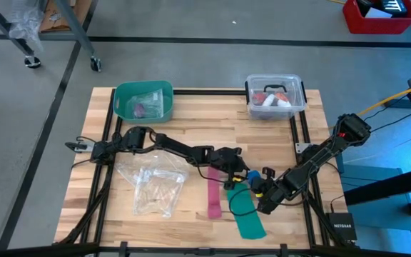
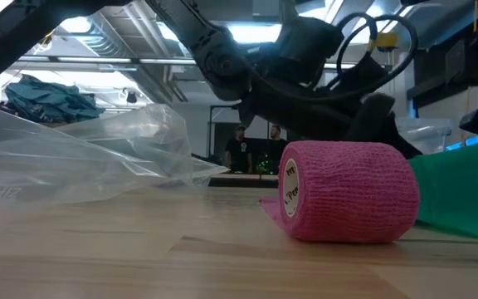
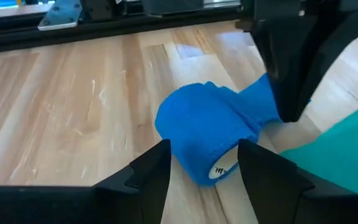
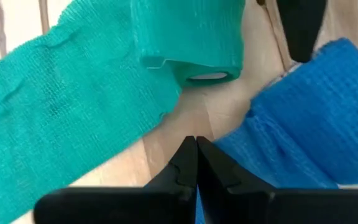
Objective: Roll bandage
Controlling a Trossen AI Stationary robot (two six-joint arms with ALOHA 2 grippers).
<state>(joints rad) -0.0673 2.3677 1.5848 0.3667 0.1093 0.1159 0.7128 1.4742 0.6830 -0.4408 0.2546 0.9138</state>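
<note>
The bandage [image 3: 204, 130], a bright blue roll with a short loose tail [image 3: 263, 99], is held up above the wooden table [image 1: 191, 139] near its middle [image 1: 252, 175]. My left gripper [image 3: 205, 152] reaches in from the table's left, its fingers on either side of the roll. My right gripper [image 4: 196, 142] comes from the right, tipped steeply down and shut, with its tips at the edge of the blue tail [image 4: 247, 155]. A pink roll [image 2: 347, 203] and a teal-green strip [image 4: 61, 106] with its rolled end [image 4: 191, 43] lie close by. My left gripper has the blue roll between its two fingers [image 3: 160, 165], which sit on the roll's round sides near the end where the core shows [image 3: 224, 168]. The fingers come nearly level from the table's left. The roll hangs above the table. My right gripper stands with shut fingertips [image 4: 188, 155] at the edge of the loose tail, slanting down from the right. In the left wrist view it is at the tail [image 3: 277, 115]. Whether it grips the cloth or only touches its edge, I cannot tell.
A green bin [image 1: 143, 100] and a clear lidded box [image 1: 275, 96] stand at the far edge. A crumpled clear plastic bag [image 1: 155, 187] lies near left. The pink strip [image 1: 214, 193] and teal strip [image 1: 247, 214] lie toward the near edge. People [image 2: 256, 149] stand in the room behind.
</note>
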